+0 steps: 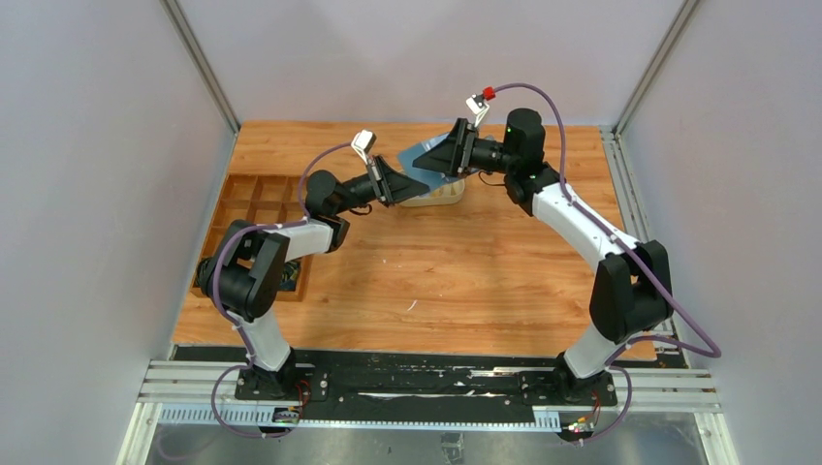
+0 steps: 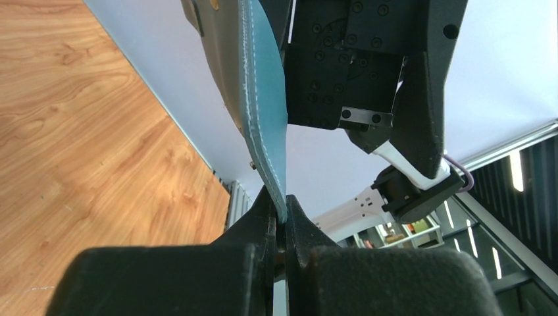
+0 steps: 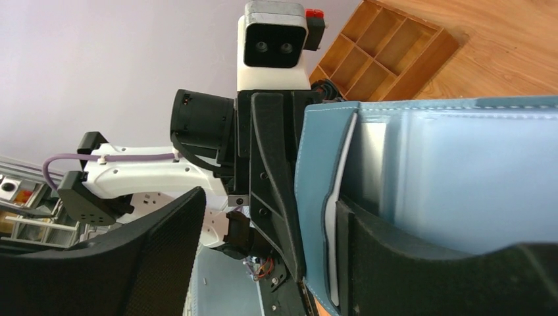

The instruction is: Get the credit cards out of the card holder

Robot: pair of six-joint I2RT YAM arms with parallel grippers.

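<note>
Overhead; wrist close-ups seemingly sharing wallet [image 2: 266,99]

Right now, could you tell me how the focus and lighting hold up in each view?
Top external: even, soft light, sharp, with faint shadows on the table. Left wrist: the left end effector is a blurred dark mass up close, while the stitched edge of the card holder is sharp. Right wrist: crisp, though the pocket veils a credit card hazily.

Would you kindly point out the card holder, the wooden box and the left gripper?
card holder [image 3: 428,178]: right wrist view, light blue inside.
wooden box [image 1: 254,201]: top external view, its dividers.
left gripper [image 2: 281,220]: left wrist view, between its fingertips.
</note>
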